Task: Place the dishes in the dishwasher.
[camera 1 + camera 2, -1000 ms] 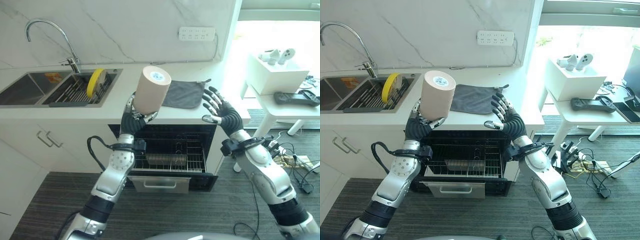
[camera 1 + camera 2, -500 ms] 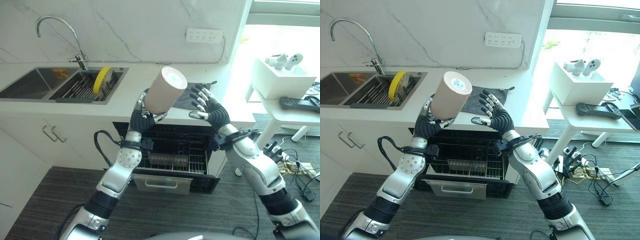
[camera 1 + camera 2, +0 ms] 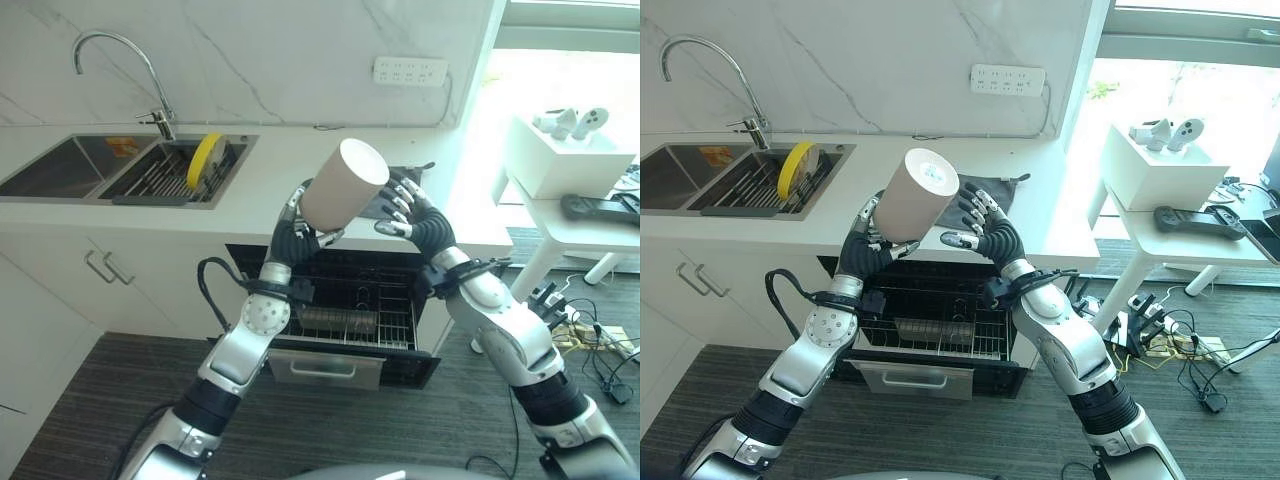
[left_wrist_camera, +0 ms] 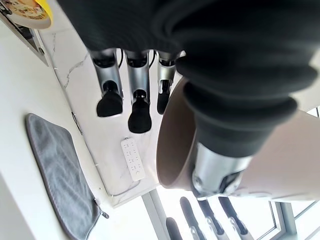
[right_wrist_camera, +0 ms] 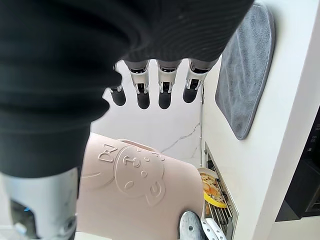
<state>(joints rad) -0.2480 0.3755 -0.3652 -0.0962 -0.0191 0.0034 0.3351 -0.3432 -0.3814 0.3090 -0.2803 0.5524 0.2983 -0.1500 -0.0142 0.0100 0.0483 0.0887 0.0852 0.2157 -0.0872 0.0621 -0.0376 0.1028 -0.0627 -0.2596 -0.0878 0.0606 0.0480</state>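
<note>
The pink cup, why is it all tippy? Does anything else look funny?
The pink cup leans sideways, upside down, in the left hand, with the open right hand close beside it. That looks like a handover. The yellow plate stands on edge in the sink rack. Nothing has spilled.

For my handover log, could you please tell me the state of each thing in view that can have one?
Pink cup: tilted, held in the air.
Left hand: shut on the pink cup.
Right hand: open beside the cup.
Dishwasher: open, rack showing.
Yellow plate: on edge in the sink rack.
Grey cloth: flat on the counter.
</note>
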